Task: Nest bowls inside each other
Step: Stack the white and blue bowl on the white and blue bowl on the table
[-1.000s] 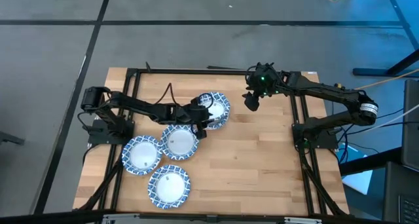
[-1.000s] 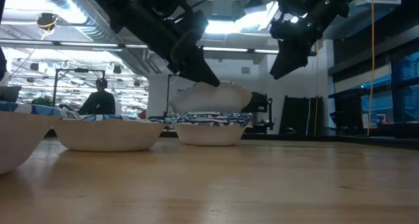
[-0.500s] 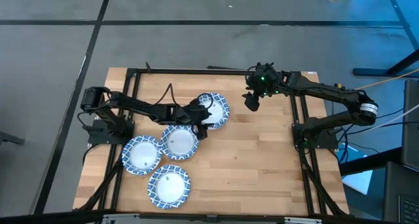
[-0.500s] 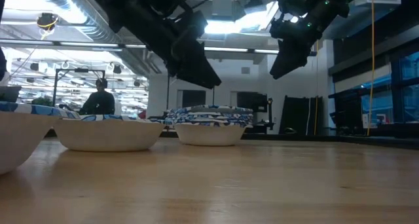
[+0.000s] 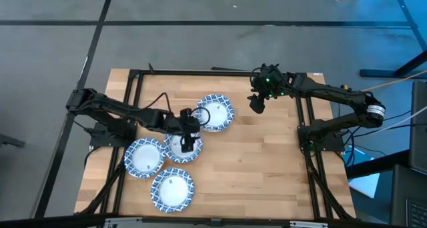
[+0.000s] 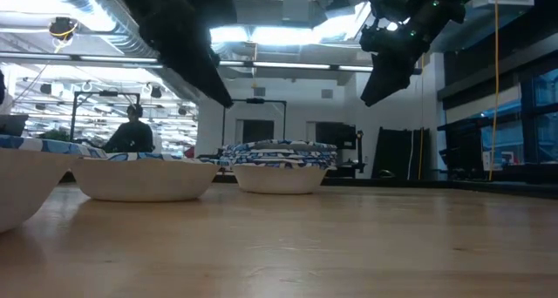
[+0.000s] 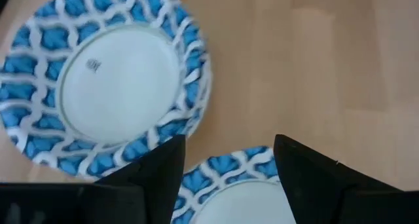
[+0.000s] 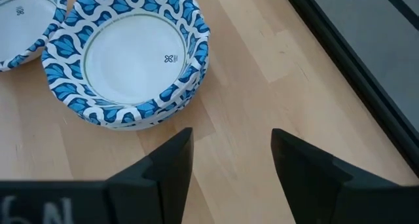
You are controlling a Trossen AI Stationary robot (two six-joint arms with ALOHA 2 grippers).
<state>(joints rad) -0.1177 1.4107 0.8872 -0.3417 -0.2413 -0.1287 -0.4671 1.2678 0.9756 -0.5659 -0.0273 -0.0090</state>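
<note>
A stack of several blue-and-white patterned bowls (image 5: 215,113) stands on the table's far middle; it also shows in the low view (image 6: 279,163) and the right wrist view (image 8: 127,54). Three single bowls rest on their bases nearer and to the left: one (image 5: 175,148), another (image 5: 143,157) and a third (image 5: 172,190). My left gripper (image 5: 187,140) hangs open above the first single bowl (image 7: 229,188), clear of it (image 6: 209,71). My right gripper (image 5: 257,103) hovers open, to the right of the stack and high above the table (image 6: 388,67).
Bare wooden tabletop (image 5: 267,161) stretches to the right of and in front of the bowls. Black frame rails (image 5: 133,95) run along the table's left and right sides. In the low view a person (image 6: 131,132) shows far off in the room behind.
My left gripper set a tilted bowl down flat on the stack and let go. It then drew back toward the table's left and near edges and now hangs over the neighbouring single bowl.
</note>
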